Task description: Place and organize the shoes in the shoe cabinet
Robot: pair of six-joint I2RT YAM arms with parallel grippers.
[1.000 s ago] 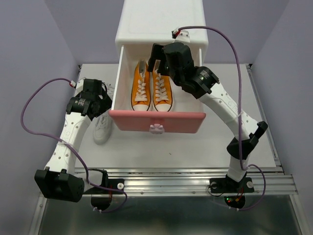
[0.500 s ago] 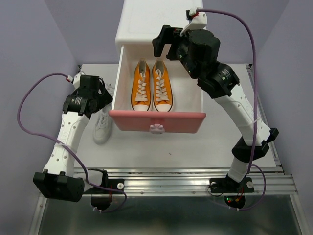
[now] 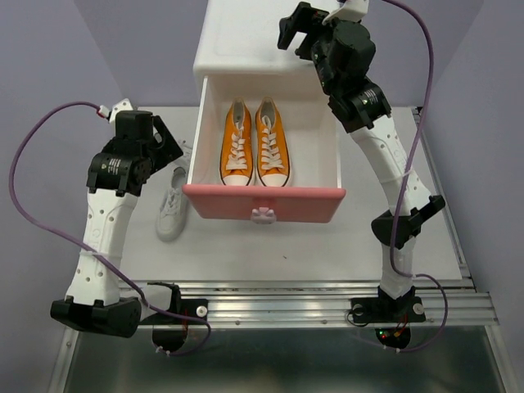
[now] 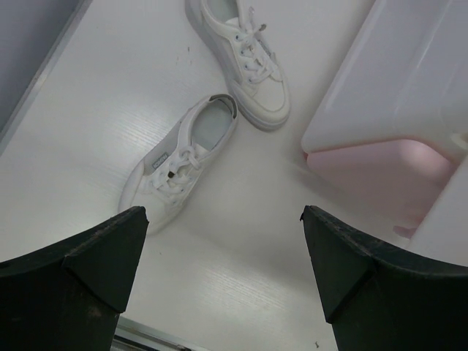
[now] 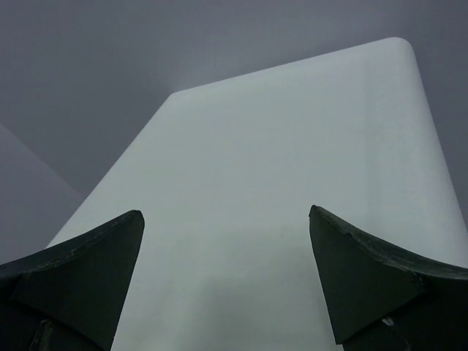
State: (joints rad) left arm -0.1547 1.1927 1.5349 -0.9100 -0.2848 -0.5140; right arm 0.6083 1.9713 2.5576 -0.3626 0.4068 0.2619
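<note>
Hovering wide, empty: left gripper (image 4: 221, 213) over white shoes (image 4: 245, 62) beside the drawer (image 4: 380, 168), right gripper (image 5: 226, 212) above the cabinet (image 5: 292, 183)

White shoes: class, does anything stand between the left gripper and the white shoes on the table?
Nothing visible does. In the left wrist view the left gripper hangs open above the two white shoes, which lie uncovered on the table beside the cabinet, with no object between fingers and shoes.

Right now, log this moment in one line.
orange shoes: in open drawer | white shoes: on table | left gripper: open | right gripper: open, over cabinet
</note>
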